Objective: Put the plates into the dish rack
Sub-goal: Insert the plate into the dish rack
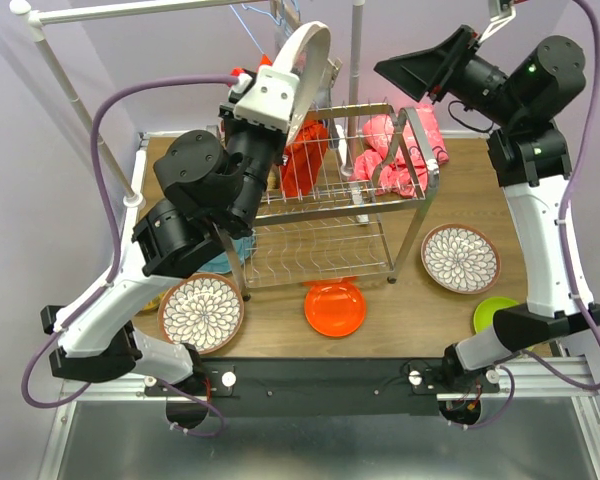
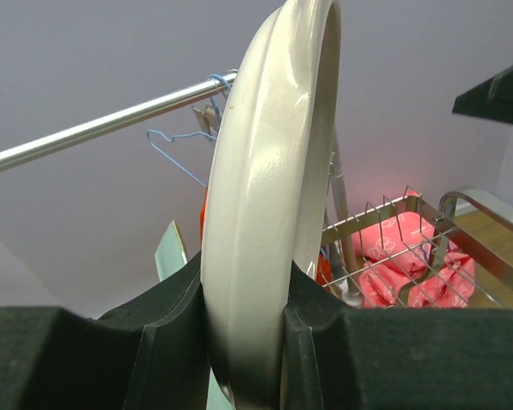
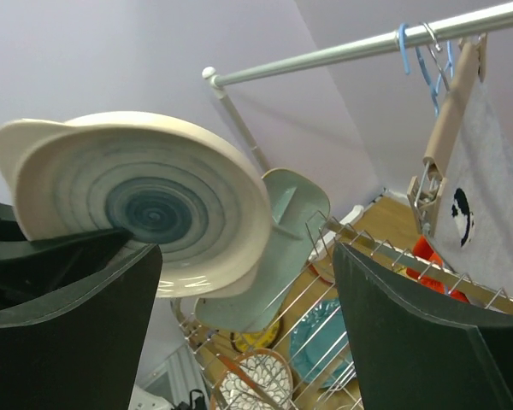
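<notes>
The left gripper clamps the lower rim of a cream plate with a blue-grey spiral centre, held on edge above the dish rack. Just past it a mint plate stands upright by the rack's wires. Opposite, the right gripper hangs with jaws spread wide, holding nothing.

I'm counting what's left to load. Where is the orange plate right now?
In the top view, the orange plate lies flat on the table just in front of the dish rack, right of a flower-patterned plate.
</notes>
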Controlling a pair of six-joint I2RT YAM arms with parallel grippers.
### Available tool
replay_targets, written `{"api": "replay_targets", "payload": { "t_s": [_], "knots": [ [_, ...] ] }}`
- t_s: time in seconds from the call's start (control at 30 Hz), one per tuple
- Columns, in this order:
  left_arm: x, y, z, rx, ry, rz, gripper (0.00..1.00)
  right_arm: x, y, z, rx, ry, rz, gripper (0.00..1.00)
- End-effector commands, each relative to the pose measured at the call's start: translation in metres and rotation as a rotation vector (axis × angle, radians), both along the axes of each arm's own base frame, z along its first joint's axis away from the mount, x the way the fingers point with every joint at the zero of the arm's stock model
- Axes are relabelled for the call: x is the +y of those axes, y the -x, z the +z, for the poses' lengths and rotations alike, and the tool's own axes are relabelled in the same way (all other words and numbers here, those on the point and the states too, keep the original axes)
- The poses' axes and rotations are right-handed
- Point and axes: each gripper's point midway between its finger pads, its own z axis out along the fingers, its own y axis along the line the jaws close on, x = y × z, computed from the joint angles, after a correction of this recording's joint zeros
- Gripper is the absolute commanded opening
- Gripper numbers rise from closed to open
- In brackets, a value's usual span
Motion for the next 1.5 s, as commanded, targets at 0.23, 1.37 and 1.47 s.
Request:
{"api": "replay_targets", "payload": {
  "t_s": [0.23, 1.37, 1.47],
  "knots": [
    [0.05, 0.009, 0.023, 0.058, 0.377, 0.157, 0.0, 0.011, -0.012, -0.044, 0.024, 0.094, 0.041, 0.88],
    [0.041, -0.023, -0.032, 0.22, 0.334, 0.4, 0.0, 0.004, -0.027, -0.049, -0.003, 0.125, -0.053, 0.89],
    [0.041, -0.025, -0.038, 0.243, 0.341, 0.384, 0.0, 0.003, -0.028, -0.049, -0.001, 0.123, -0.059, 0.89]
  ]
}}
